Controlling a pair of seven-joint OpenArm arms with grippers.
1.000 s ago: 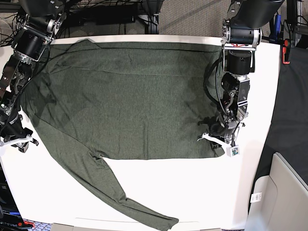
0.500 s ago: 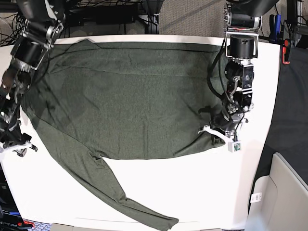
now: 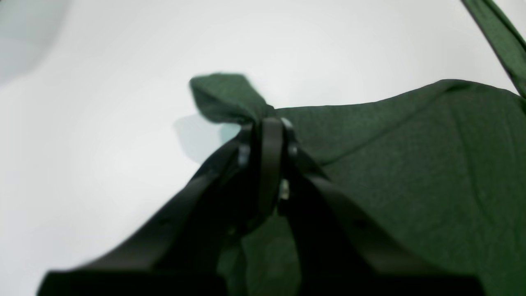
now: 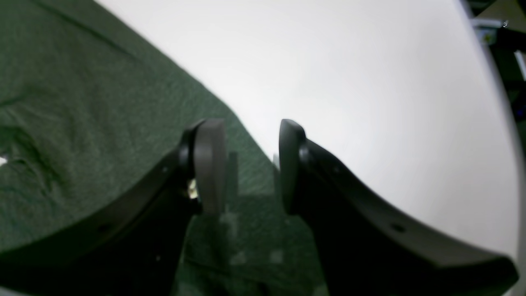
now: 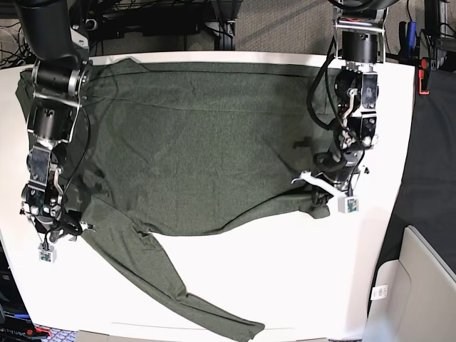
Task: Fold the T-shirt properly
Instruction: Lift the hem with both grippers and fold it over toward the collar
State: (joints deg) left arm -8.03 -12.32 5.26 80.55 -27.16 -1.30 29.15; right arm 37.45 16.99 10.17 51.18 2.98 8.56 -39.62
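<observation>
The shirt (image 5: 192, 142) lies spread on the table (image 5: 285, 285), its far edge along the table's far edge. One sleeve (image 5: 178, 285) runs from the shirt's near left part toward the table's near edge. The left gripper (image 5: 322, 187) sits at the shirt's near right corner, pinching it, with the corner lifted off the table. The right gripper (image 5: 60, 231) is over the shirt's left edge, where the sleeve begins, jaws apart astride that edge.
</observation>
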